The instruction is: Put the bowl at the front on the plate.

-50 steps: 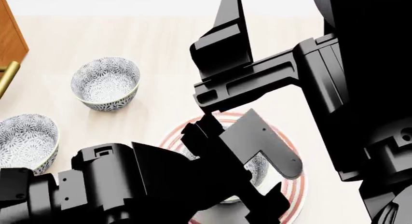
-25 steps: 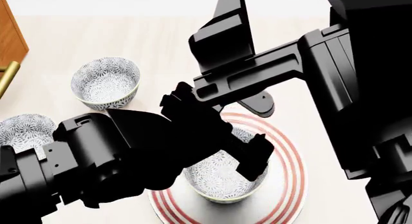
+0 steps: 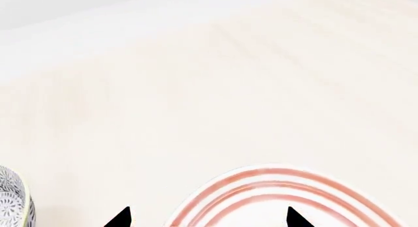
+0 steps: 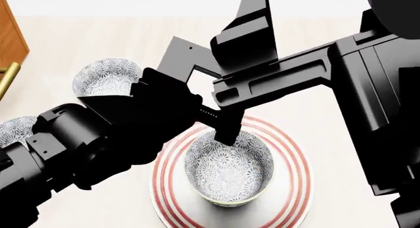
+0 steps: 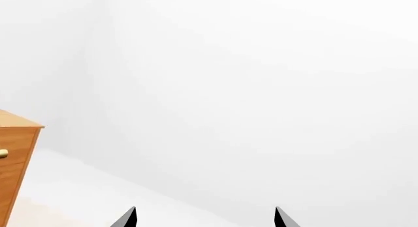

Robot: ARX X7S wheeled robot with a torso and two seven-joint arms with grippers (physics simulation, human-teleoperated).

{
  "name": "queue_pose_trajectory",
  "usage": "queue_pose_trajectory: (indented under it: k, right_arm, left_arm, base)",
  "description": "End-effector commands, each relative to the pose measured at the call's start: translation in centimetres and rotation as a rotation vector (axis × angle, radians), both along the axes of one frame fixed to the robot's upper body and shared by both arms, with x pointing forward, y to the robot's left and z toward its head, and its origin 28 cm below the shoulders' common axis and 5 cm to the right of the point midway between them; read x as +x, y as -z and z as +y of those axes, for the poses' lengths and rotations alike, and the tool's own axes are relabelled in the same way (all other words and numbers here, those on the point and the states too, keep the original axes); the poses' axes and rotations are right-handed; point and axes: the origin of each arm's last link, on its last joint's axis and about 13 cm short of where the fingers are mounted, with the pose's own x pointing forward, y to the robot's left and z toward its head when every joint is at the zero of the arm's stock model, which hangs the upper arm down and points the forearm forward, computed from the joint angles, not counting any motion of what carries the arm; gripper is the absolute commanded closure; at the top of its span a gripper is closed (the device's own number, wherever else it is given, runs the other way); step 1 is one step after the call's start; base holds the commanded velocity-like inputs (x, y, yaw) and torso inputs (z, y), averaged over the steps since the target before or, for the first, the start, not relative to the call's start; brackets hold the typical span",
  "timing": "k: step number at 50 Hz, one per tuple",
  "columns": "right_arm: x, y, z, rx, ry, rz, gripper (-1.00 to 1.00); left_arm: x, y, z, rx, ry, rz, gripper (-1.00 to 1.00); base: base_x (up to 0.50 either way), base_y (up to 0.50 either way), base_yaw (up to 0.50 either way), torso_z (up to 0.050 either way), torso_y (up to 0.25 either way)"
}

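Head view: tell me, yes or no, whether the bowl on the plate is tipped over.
No. The bowl stands upright, opening upward, inside the plate.

Bright even render, overexposed whites, soft faint shadows, arms featureless black, sharp focus.

bowl (image 4: 228,172) top: open | left hand (image 4: 220,132) over far rim

The setting reads as a simulated dining or kitchen corner of a home. A pale, light-wood tabletop (image 4: 78,46) carries tableware: small white ceramic bowls with a dense grey-blue flower pattern (image 4: 105,80) and a wide white plate ringed in thin red lines (image 4: 292,161). An orange-brown wooden cabinet with a brass handle (image 4: 10,39) stands beside it, against plain white walls (image 5: 261,90).
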Motion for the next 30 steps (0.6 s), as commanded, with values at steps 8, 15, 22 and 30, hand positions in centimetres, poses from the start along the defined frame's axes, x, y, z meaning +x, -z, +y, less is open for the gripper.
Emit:
queue_pose_trajectory:
  k: [8,15,22,30]
  right_arm:
    - [-0.4,0.3,-0.4,0.016,0.017,-0.013,-1.00]
    - [-0.3,0.4,-0.4,0.014,0.023,-0.007,-1.00]
    - [-0.3,0.4,-0.3,0.000,0.031,-0.003,-1.00]
    - [0.1,0.5,-0.3,0.009,0.016,-0.004,-1.00]
  left_arm:
    - [1.6,-0.4,2.6,-0.146,-0.166,-0.016,-1.00]
    - [1.0,-0.8,3.4,-0.226,-0.183,-0.080,-1.00]
    - [0.2,-0.9,4.3,-0.288,-0.185,-0.135,-1.00]
    - [-1.2,-1.7,5.2,-0.364,-0.210,-0.181,-1.00]
  base:
    - [0.00,0.00,0.00,0.000,0.000]
    - [0.00,0.00,0.00,0.000,0.000]
    - [0.00,0.00,0.00,0.000,0.000]
    - [0.00,0.00,0.00,0.000,0.000]
